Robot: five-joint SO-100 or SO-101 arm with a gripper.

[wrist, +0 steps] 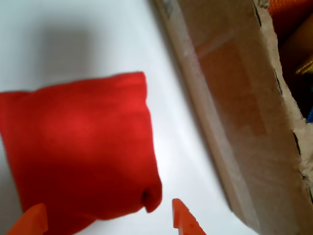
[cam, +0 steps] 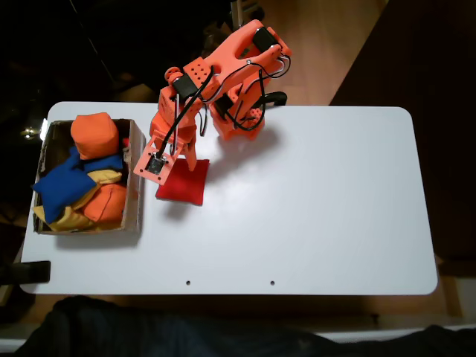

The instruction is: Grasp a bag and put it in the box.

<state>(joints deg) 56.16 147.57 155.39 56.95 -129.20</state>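
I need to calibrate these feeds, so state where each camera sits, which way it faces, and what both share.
Fixed view: mounted above, looking straight down on the white table, with the whole orange arm and its gripper above the red beanbag.
Wrist view: rides on the gripper, looking down past two orange fingertips at the table.
Shared: the red beanbag and the cardboard box beside it.

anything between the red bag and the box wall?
No. In the wrist view a bare strip of white table separates the red bag from the box wall. The open gripper straddles the bag's near corner.
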